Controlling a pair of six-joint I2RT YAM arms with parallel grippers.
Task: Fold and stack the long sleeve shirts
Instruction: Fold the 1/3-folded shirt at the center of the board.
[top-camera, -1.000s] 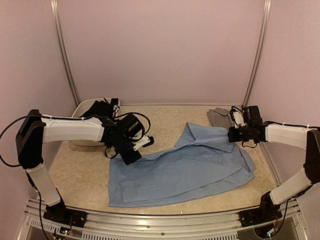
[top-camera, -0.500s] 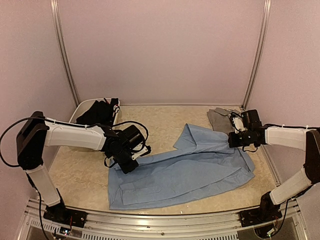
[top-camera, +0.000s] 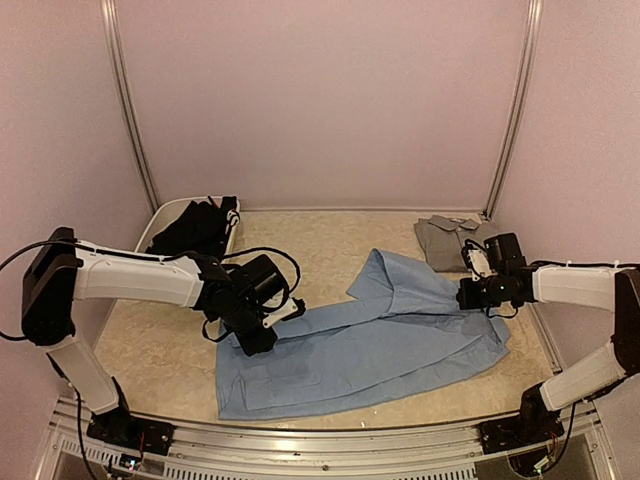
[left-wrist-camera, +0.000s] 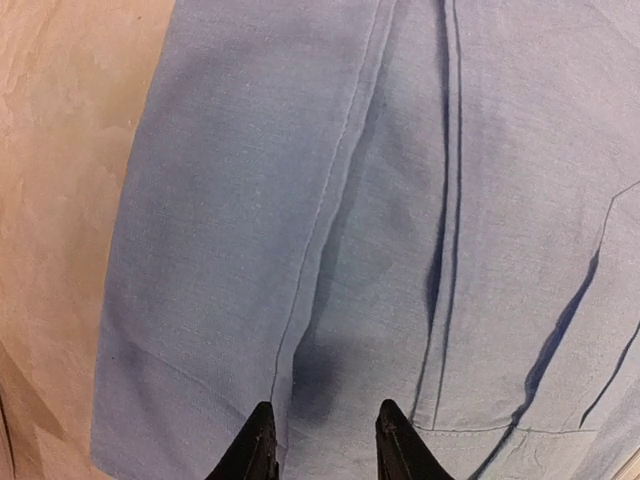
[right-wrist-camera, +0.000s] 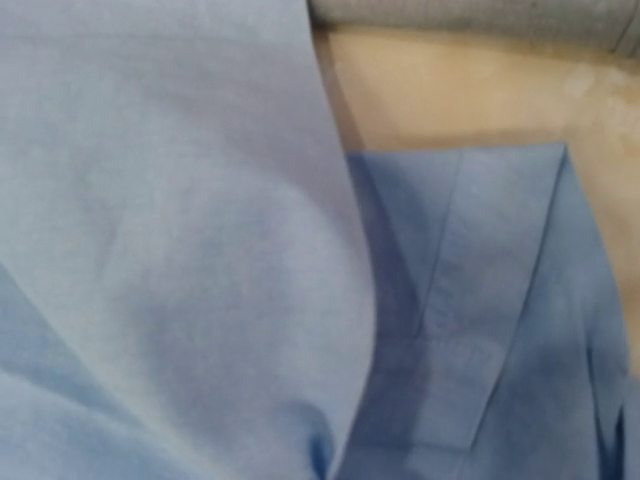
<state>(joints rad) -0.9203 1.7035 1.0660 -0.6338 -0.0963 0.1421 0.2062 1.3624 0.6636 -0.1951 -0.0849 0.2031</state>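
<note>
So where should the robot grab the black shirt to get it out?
Probably the top of the black shirt, coming straight down from above. It sits crumpled in a heap rising over the white tub rim, so no flat edge shows, and the walls block the sides.

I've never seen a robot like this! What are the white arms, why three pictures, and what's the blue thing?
Those are two robot arms, each ending in a two-finger pincher. The wide picture comes from a camera above and behind them; the close-ups come from cameras on their wrists. A blue shirt lies on the table. A folded grey shirt sits far right, and a black shirt lies in a white tub far left. The left pincher is over the blue shirt, open, holding nothing. The right pincher is shut and seems to pinch the blue shirt's edge.
</note>
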